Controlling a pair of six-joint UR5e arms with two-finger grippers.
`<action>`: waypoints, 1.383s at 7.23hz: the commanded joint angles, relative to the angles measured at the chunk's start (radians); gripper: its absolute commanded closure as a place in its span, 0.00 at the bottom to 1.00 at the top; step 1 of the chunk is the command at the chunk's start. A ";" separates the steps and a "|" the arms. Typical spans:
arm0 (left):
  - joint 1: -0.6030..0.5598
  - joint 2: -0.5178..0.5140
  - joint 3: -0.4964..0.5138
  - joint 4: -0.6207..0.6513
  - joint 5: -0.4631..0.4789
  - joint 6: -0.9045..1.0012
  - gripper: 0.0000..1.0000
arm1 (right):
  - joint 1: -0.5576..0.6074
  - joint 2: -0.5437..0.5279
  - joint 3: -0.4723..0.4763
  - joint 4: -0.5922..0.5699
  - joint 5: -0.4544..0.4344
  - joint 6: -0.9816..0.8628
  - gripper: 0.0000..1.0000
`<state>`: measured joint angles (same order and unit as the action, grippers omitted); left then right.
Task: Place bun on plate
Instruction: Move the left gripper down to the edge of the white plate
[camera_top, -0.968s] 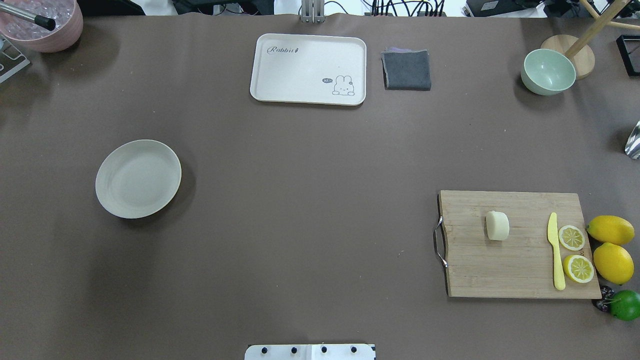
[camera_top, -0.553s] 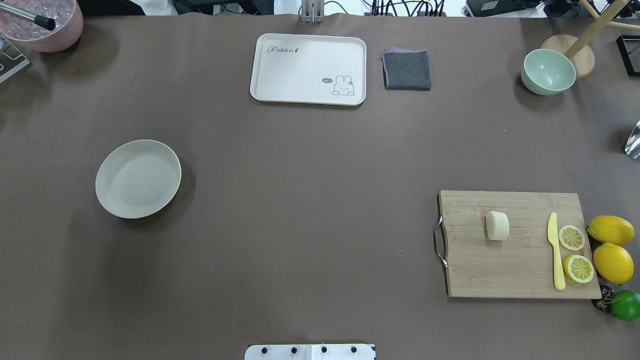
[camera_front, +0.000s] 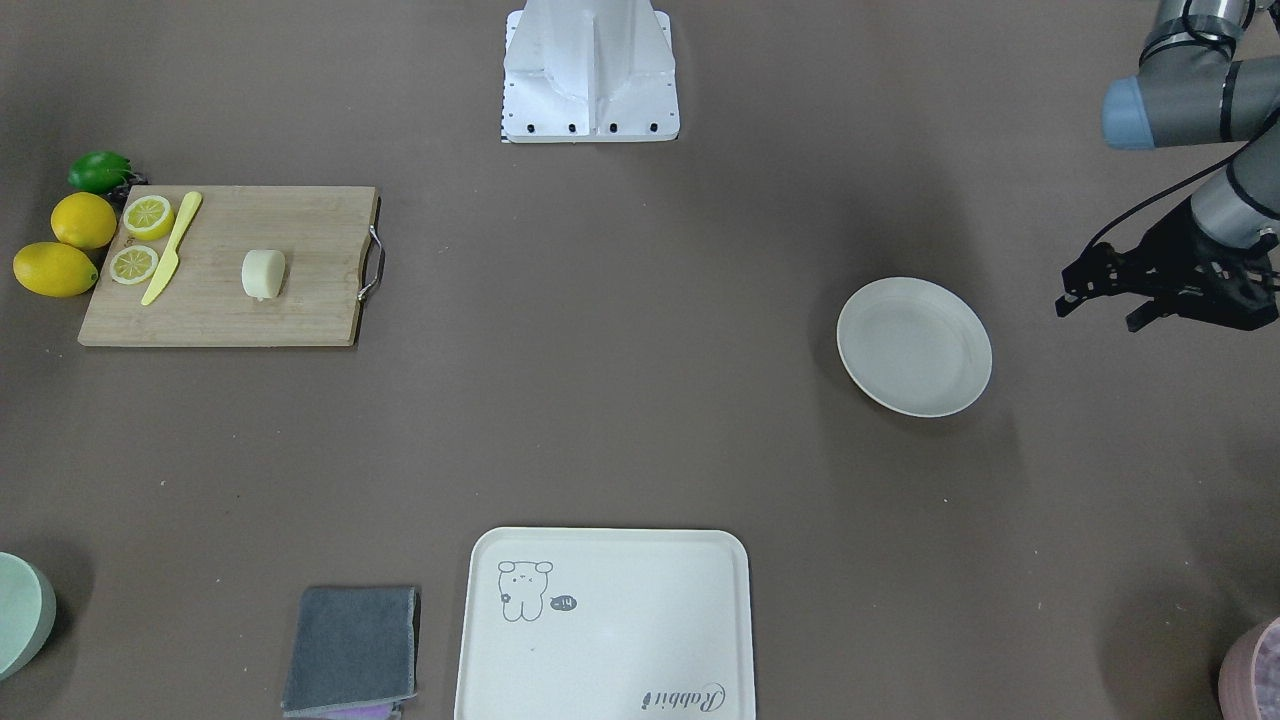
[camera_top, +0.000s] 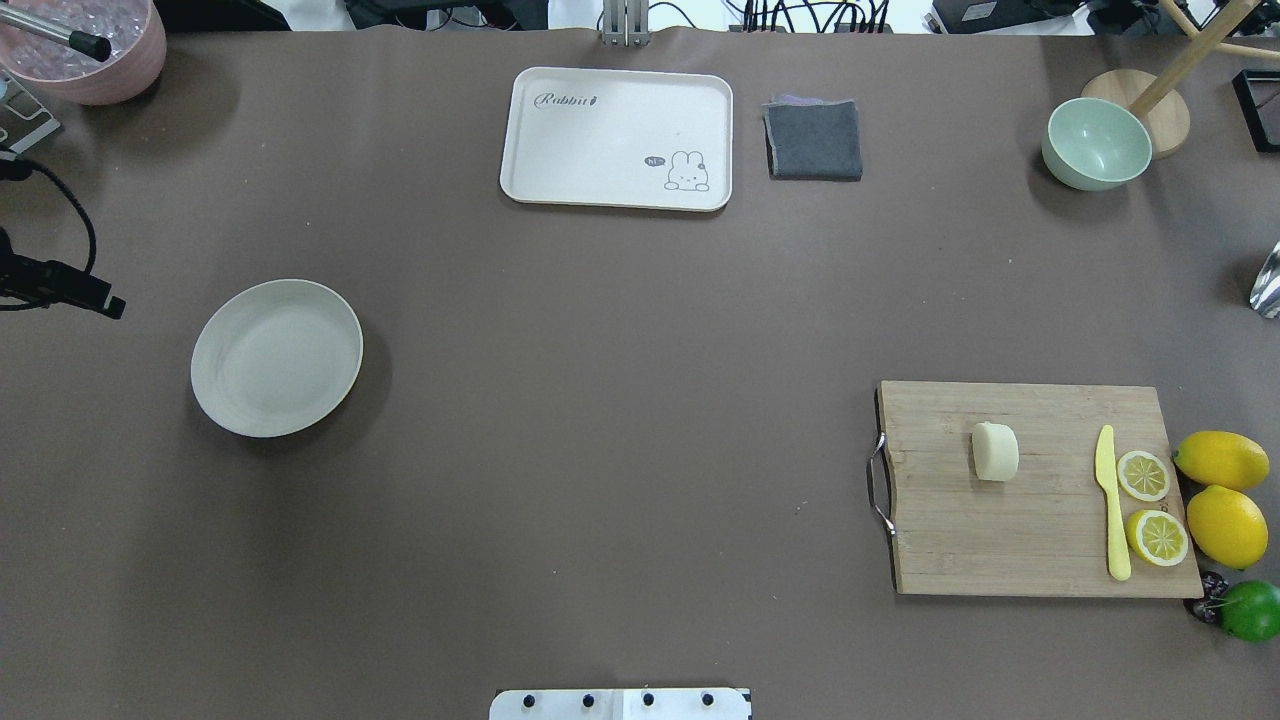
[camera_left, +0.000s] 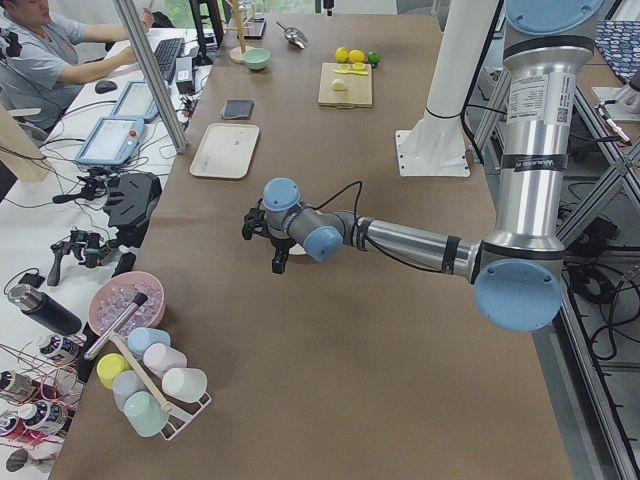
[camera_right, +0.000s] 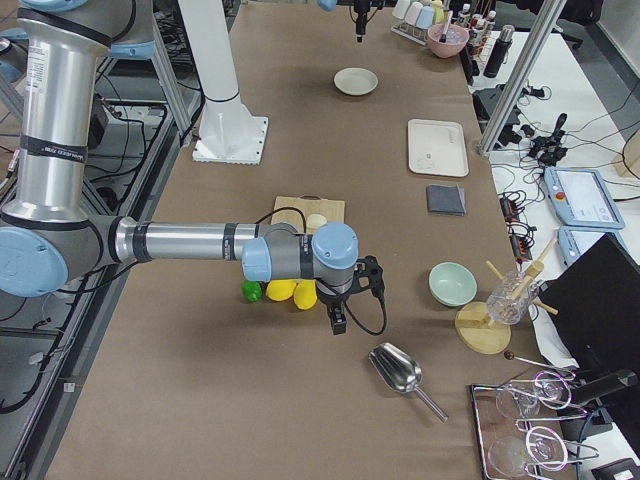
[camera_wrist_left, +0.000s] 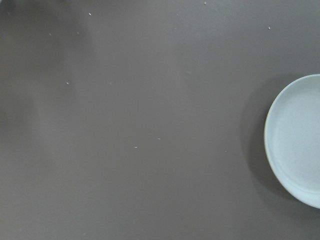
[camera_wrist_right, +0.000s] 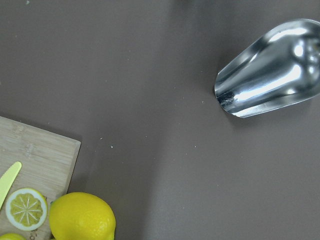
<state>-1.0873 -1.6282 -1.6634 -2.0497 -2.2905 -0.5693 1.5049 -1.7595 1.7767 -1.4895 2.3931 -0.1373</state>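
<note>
The pale cream bun (camera_top: 995, 451) (camera_front: 263, 274) lies on a wooden cutting board (camera_top: 1000, 545) at the table's right. The round off-white plate (camera_top: 276, 357) (camera_front: 914, 346) sits bare on the left; its edge shows in the left wrist view (camera_wrist_left: 297, 140). My left gripper (camera_front: 1098, 312) hovers just outside the plate, open, nothing between its fingers; one fingertip (camera_top: 112, 306) enters the overhead view. My right gripper (camera_right: 338, 322) hangs beyond the lemons, away from the bun; it is open.
On the board lie a yellow knife (camera_top: 1110, 500) and two lemon halves (camera_top: 1143, 475); whole lemons (camera_top: 1220, 460) and a lime sit beside it. A rabbit tray (camera_top: 615, 130), grey cloth (camera_top: 813, 140), green bowl (camera_top: 1096, 143) and metal scoop (camera_wrist_right: 270, 70) stand farther off.
The left gripper has come into the overhead view at the left edge, beside the plate. Bun, plate and board have not moved.
</note>
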 joint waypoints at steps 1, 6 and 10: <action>0.059 -0.093 0.083 -0.009 0.014 -0.020 0.09 | 0.000 0.002 0.000 0.000 0.001 -0.001 0.00; 0.133 -0.120 0.139 -0.033 0.014 -0.099 0.33 | -0.003 0.008 0.001 -0.001 0.003 0.004 0.00; 0.147 -0.116 0.155 -0.033 0.014 -0.101 0.48 | -0.011 0.009 0.001 -0.001 0.003 0.005 0.00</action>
<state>-0.9460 -1.7458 -1.5139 -2.0831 -2.2764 -0.6701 1.4961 -1.7514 1.7774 -1.4910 2.3966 -0.1331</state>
